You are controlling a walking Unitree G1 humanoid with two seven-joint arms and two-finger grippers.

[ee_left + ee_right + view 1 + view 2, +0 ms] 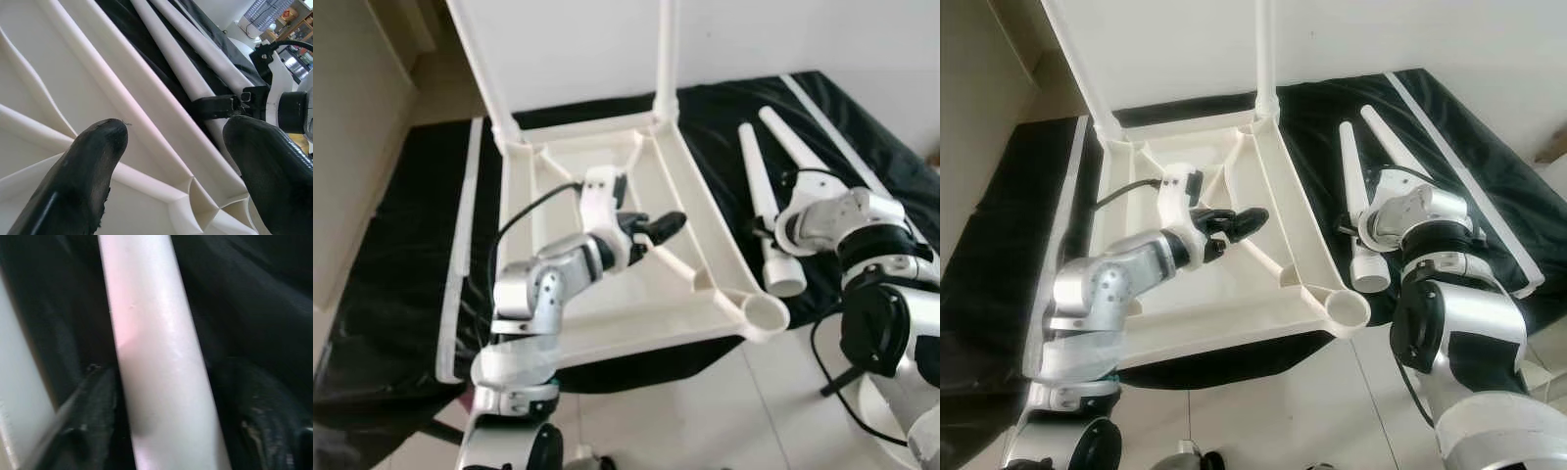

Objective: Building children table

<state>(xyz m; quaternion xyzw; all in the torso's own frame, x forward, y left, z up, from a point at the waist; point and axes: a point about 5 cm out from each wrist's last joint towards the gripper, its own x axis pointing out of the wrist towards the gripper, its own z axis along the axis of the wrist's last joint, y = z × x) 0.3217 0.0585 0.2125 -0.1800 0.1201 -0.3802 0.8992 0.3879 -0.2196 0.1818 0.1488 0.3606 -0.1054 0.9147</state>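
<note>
While the upturned white tabletop (607,304) lies underside-up on a black sheet (401,294) over a table, both arms reach in from the near edge.

Nearest: empty round leg socket (766,315) at the tabletop's near right corner, below and between the two pincers.

Left pincer (658,229): fingers spread, holding nothing. It hovers over the ribbed underside, tips just above a diagonal rib (680,266) that runs toward that near socket. Left wrist view shows its two black fingertips (93,161) apart, white ribs and the tabletop's raised rim (146,112) between them, with the right pincer beyond.

Right pincer (1363,233): just outside the tabletop's right rim, set around a loose white leg (1353,211). Right wrist view has the leg (156,357) running straight between the two dark fingers (93,421), one on each side and close against it; the grip looks closed on the leg, though the frame is blurred. The leg lies on the sheet, thick end toward the robot, thin end pointing away.

Just beyond that pincer: second loose leg (795,145), angled away from the first.

Farthest: two legs already fitted at the tabletop's far corners, far left leg (475,54) leaning outward, far right leg (667,54) upright, against a pale wall (578,44).
</note>
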